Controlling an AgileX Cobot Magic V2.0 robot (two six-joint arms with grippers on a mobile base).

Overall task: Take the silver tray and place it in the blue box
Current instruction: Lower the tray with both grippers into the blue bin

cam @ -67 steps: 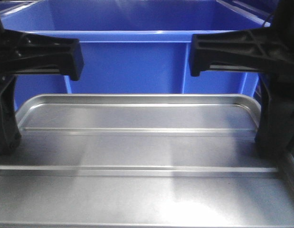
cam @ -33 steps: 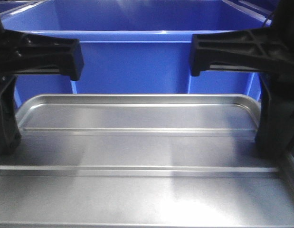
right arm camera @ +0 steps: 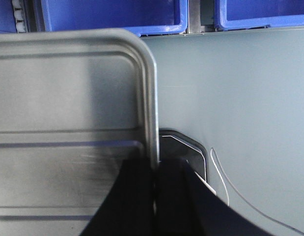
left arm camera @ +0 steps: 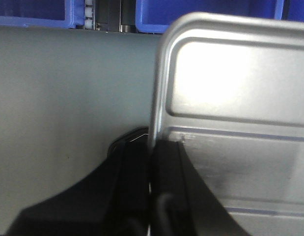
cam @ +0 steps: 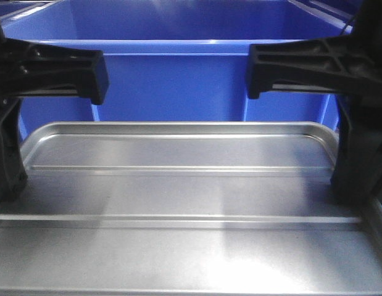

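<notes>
Now, left claw [left arm camera: 151, 169] and right claw [right arm camera: 155, 179] pinch tray [cam: 191, 197].

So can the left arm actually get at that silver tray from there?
Probably yes: the left tool looks closed on the silver tray, one finger on either side of its rim, with nothing in between.

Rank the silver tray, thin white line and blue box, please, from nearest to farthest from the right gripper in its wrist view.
1. silver tray: rim clamped in the right gripper.
2. thin white line: on floor, just right.
3. blue box: farthest, along top.
</notes>
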